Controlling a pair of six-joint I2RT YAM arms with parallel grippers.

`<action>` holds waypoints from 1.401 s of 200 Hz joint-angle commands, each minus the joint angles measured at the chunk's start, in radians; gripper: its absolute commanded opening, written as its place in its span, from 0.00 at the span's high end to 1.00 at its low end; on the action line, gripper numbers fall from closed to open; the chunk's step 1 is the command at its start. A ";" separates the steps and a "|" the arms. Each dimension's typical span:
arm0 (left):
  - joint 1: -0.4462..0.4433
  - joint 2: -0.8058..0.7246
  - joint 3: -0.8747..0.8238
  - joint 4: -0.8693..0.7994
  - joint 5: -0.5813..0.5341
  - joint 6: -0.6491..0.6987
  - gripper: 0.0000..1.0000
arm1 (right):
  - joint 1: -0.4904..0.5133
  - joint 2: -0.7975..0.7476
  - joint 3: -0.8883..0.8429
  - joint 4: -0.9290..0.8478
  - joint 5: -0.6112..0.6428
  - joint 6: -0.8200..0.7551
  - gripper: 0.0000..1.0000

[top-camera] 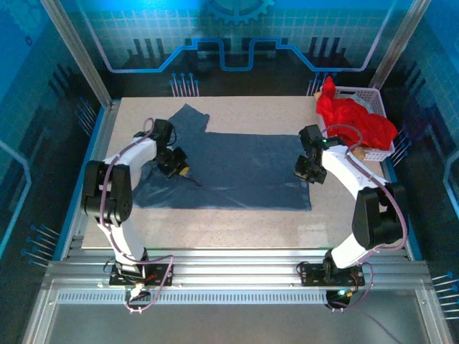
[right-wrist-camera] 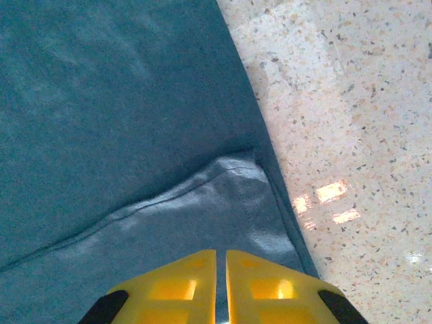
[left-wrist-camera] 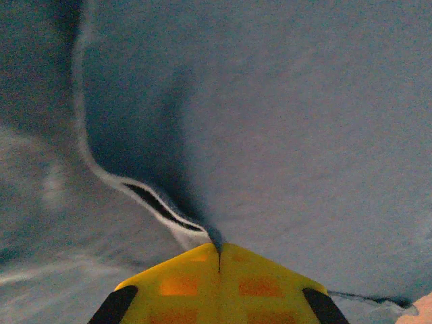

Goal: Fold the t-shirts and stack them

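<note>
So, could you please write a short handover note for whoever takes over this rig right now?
Left gripper: shut on the blue shirt, by its sleeve.
Right gripper: above that shirt's right-hand edge.
Blue shirt lies spread on the table; red shirt is heaped on the basket, far right.
Done: neither shirt folded or stacked yet.
Left: fold both, then stack them.

The left arm (top-camera: 118, 193) rises from its base with the elbow out toward 9 o'clock and the forearm turned toward 3 o'clock. The left claw (top-camera: 181, 169) points down, its fingers (left-wrist-camera: 182, 283) pressed flat together on a pinch of the blue shirt (left-wrist-camera: 304, 135). The right arm (top-camera: 358, 193) leans toward 11 o'clock. The right claw (top-camera: 303, 173) points down, its tips nearly meeting with a thin slit between them.
</note>
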 commanded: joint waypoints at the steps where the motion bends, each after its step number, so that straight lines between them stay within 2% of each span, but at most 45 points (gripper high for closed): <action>1: -0.041 0.074 0.099 -0.074 0.012 0.059 1.00 | 0.009 0.011 0.029 -0.029 -0.012 0.013 0.87; 46: -0.109 0.236 0.311 -0.165 -0.037 0.159 1.00 | 0.002 -0.001 0.013 -0.026 -0.011 0.009 0.87; 81: -0.138 0.311 0.392 -0.201 -0.061 0.214 1.00 | -0.002 -0.014 -0.005 -0.021 -0.015 0.006 0.87; 103: -0.152 0.313 0.393 -0.183 -0.043 0.246 0.84 | -0.003 -0.014 -0.015 -0.014 -0.019 0.009 0.87; 120: -0.164 0.307 0.407 -0.199 -0.059 0.281 0.58 | -0.001 -0.008 -0.018 -0.011 -0.024 0.013 0.87; 139: -0.164 0.269 0.407 -0.214 -0.113 0.293 0.54 | 0.004 -0.003 -0.013 -0.006 -0.024 0.014 0.87; 152: -0.148 0.212 0.375 -0.198 -0.148 0.270 0.54 | 0.012 0.001 -0.004 -0.006 -0.020 0.011 0.87; 168: -0.104 0.129 0.292 -0.146 -0.123 0.201 0.59 | 0.021 0.004 0.004 -0.002 -0.015 0.006 0.87; 201: -0.018 0.025 0.112 -0.032 0.038 0.064 0.81 | 0.048 0.010 -0.001 0.024 -0.036 0.006 0.87; 212: -0.015 0.016 0.092 -0.050 0.052 0.058 0.83 | 0.049 0.013 -0.007 0.034 -0.045 0.011 0.87; 229: 0.005 -0.016 0.058 -0.106 0.008 0.058 0.87 | 0.049 0.015 -0.019 0.044 -0.065 0.011 0.88; 255: 0.129 -0.085 -0.047 -0.127 -0.005 0.030 0.86 | 0.041 0.016 -0.044 0.061 -0.094 0.011 0.87; 280: 0.213 -0.059 -0.065 -0.155 -0.011 0.045 0.86 | 0.037 0.052 -0.064 0.079 -0.142 0.022 0.87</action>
